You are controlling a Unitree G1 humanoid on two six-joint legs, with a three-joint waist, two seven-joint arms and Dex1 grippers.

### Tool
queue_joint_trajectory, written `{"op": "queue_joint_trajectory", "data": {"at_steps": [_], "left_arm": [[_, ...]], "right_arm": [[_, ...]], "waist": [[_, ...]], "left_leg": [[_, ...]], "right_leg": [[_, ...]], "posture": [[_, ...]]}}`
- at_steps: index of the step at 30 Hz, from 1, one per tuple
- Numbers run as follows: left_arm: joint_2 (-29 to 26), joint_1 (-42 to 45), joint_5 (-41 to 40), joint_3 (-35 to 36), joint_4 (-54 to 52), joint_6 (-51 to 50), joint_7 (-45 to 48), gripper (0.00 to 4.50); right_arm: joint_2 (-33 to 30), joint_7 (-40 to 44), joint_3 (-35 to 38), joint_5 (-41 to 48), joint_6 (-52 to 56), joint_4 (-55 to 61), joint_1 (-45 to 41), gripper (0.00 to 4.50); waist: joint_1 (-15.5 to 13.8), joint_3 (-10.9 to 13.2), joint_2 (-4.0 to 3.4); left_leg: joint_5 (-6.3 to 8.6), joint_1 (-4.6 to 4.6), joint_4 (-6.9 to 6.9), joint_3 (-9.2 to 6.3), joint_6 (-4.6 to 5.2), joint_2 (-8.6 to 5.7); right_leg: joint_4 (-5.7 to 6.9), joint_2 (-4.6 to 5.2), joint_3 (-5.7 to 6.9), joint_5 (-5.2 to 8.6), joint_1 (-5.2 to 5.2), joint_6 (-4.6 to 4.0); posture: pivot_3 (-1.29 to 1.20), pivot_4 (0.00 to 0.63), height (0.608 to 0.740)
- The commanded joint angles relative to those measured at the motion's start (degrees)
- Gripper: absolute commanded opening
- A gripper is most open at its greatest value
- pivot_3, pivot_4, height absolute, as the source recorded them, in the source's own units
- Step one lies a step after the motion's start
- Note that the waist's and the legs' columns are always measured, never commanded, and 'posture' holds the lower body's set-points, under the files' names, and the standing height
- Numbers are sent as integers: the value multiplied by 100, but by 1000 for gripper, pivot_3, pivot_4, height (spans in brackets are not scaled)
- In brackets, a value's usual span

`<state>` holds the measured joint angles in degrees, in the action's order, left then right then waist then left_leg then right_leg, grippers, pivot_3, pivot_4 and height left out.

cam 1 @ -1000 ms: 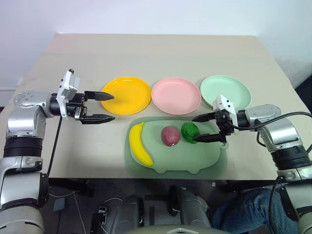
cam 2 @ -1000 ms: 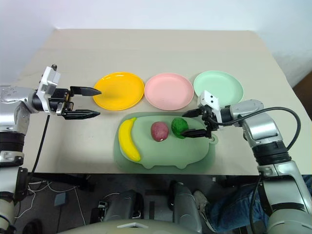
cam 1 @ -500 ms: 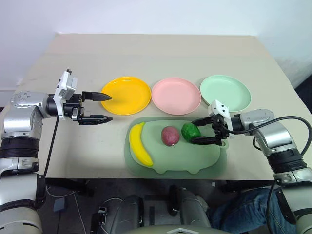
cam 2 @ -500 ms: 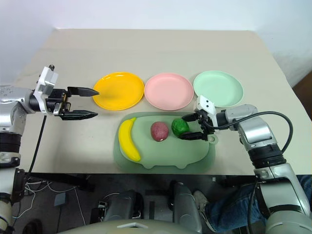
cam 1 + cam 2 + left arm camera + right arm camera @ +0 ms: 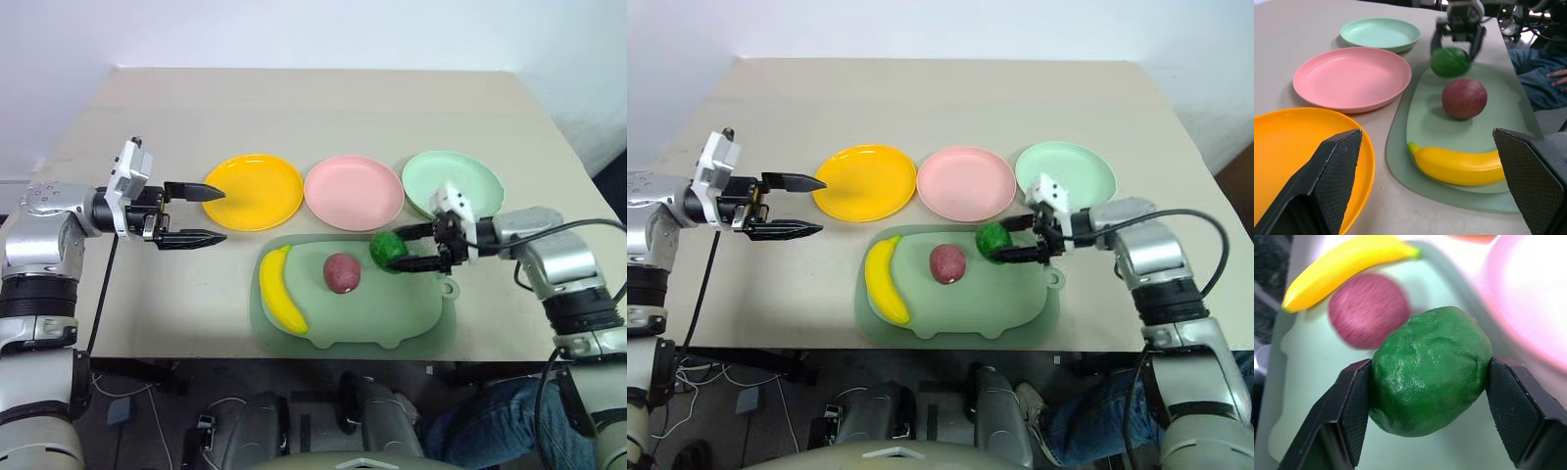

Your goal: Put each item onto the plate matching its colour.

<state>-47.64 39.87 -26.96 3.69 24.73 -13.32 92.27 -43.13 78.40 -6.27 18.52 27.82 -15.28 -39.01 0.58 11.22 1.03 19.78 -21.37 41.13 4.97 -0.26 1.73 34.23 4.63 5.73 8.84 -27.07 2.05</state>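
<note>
Right arm reaches in from the right, its gripper (image 5: 409, 249) pointing left and clamped on the green fruit (image 5: 388, 249), held over the board's (image 5: 392, 313) far right edge, just near of the gap between pink plate (image 5: 354, 192) and green plate (image 5: 453, 183). Left arm stretches in from the left, its gripper (image 5: 217, 215) wide open and holding nothing, beside the yellow plate (image 5: 253, 191). Three plates stand in a far row; three fruits in all. Banana (image 5: 279, 290) and red fruit (image 5: 341, 272) lie on the board, left of the right gripper
</note>
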Motion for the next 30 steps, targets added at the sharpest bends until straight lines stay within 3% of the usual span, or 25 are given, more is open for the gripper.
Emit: {"op": "queue_joint_trajectory", "data": {"at_steps": [1, 7, 14, 24, 28, 30], "left_arm": [[-215, -87, -270, -24, -291, -18, 23, 4500], [-444, -386, -676, -169, -664, -144, 23, 4500], [-990, -896, -1253, -384, -1168, -134, 23, 4500], [-996, -856, -1285, -359, -1071, -72, 23, 4500], [-988, -847, -1273, -341, -1056, -91, 23, 4500], [-985, -840, -1276, -336, -1054, -100, 23, 4500]], "right_arm": [[16, -319, 482, 29, -294, -690, -621, 3146], [393, -1861, 648, -735, -1621, -2792, -1691, 3146], [586, -3075, 337, -1664, -2580, -4315, -2146, 3146], [615, -3563, 438, -1971, -2773, -5197, -2524, 3146], [607, -3621, 435, -2072, -2920, -5217, -2570, 4452], [612, -3658, 567, -1979, -2845, -5265, -2616, 4486]], "waist": [[6, 0, 0], [25, 0, -1], [16, 1, -2], [46, 2, -4], [46, 2, -4], [39, 3, -5]], "left_leg": [[0, 0, 0, 1, 0, 0], [-6, 0, -6, 4, -11, 0], [-6, -5, -11, 7, -12, 2], [-7, -4, -13, 8, -12, 2], [-7, -4, -14, 9, -12, 2], [-7, -4, -14, 9, -12, 2]], "right_leg": [[0, 0, 0, 0, 0, 0], [0, -1, -3, 0, -3, -1], [-1, 1, -8, 0, -10, -1], [-1, -1, -8, 1, -11, -1], [-1, -1, -9, 1, -10, -1], [-1, -1, -9, 1, -10, -1]], "posture": [[0, 150, 740], [0, 150, 740], [0, 150, 740], [0, 150, 740], [0, 150, 740], [0, 150, 740]]}}
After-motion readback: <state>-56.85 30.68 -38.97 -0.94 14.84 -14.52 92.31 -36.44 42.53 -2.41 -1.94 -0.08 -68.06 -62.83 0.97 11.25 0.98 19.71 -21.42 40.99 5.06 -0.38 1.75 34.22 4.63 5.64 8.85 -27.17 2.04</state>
